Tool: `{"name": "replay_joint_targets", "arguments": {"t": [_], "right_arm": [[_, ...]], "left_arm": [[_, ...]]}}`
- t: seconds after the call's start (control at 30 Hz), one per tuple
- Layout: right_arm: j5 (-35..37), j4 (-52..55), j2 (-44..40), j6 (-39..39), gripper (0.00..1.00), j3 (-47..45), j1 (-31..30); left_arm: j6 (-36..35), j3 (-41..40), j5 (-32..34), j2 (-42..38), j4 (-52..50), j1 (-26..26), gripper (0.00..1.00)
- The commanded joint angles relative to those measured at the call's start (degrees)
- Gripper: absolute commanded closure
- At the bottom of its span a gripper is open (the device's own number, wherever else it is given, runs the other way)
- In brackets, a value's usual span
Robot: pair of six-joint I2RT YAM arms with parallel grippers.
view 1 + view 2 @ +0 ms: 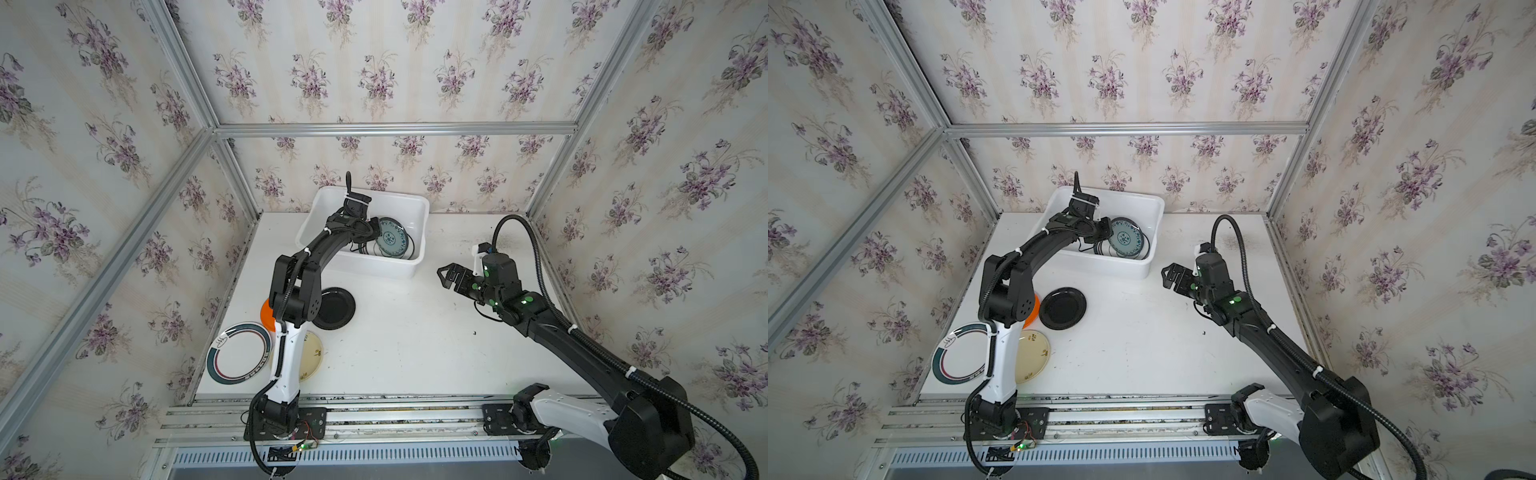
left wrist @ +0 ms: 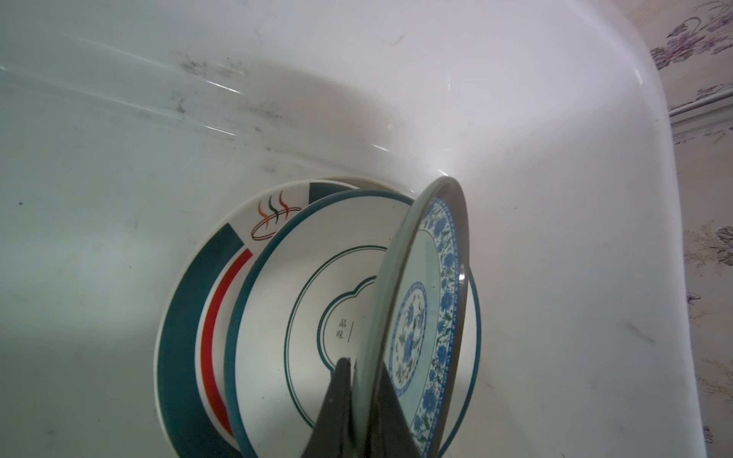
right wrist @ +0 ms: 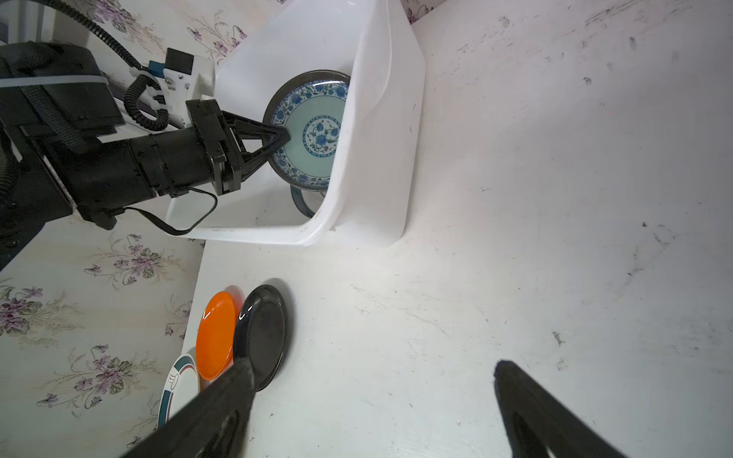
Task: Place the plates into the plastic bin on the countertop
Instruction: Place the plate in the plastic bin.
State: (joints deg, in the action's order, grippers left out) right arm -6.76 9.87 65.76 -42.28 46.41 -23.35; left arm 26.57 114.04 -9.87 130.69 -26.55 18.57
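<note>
The white, scuffed desk (image 1: 415,340) carries the bin (image 1: 417,206) at its far edge, toward the middle.

The left arm (image 1: 291,291) reaches from the near rail up and over the bin's near wall. The right arm (image 1: 582,345) stretches over the desk's right side, its wrist near the bin's right end but apart from it.

Four plates lie flat on the desk's left part. The ringed plate (image 1: 216,361), white with a dark teal band, sits by the left edge. The cream plate (image 1: 312,357) is just beside it, partly hidden by the left arm. The black plate (image 1: 334,308) lies closer to the bin. The orange plate (image 3: 216,333) touches it, their edges overlapping.

Inside the bin, at its right end, a red-banded plate (image 2: 186,317) lies flat on the floor with a lettered plate (image 2: 285,309), white with a teal rim, stacked on it. The floral plate (image 2: 428,309) stands steeply tilted above them, its far edge close to the bin's wall.

The left fingers (image 2: 337,400) are clamped on the floral plate's near rim, one on each face. The right fingers (image 3: 222,400) stand wide apart, holding nothing, above bare desk.
</note>
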Motion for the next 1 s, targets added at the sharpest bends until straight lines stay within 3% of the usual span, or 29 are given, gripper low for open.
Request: {"name": "replay_joint_targets", "arguments": {"t": [0.0, 0.3, 0.4, 0.5, 0.6, 0.7, 0.97], "right_arm": [[0.78, -2.05, 0.83, -1.05, 0.03, 0.51, 0.11], [2.08, -2.56, 2.43, -2.25, 0.05, 0.69, 0.29], [1.93, -2.99, 3.08, -2.63, 0.05, 0.8, 0.48], [1.93, -3.01, 3.16, -2.48, 0.05, 1.13, 0.75], [2.18, -2.95, 2.8, -2.28, 0.06, 1.37, 0.92], [2.11, -2.77, 2.88, -2.11, 0.06, 1.75, 1.0], [2.63, -1.84, 2.86, -1.8, 0.06, 2.62, 1.27]], "left_arm": [[-1.6, -0.13, 1.19, 0.56, -0.16, 0.21, 0.96], [-4.37, 0.46, 2.05, 1.57, -0.91, 0.57, 0.9], [-5.44, 0.74, 1.76, 1.58, -1.04, 0.59, 0.73], [-7.33, 1.35, 1.32, 1.26, -0.99, 0.57, 0.46], [-9.05, 1.85, 2.18, 0.3, -1.01, 0.63, 0.35], [-9.21, 1.8, 3.02, -0.99, -0.96, 0.68, 0.01], [-9.77, 0.98, 3.54, -4.22, -0.94, 1.03, 0.01]]}}
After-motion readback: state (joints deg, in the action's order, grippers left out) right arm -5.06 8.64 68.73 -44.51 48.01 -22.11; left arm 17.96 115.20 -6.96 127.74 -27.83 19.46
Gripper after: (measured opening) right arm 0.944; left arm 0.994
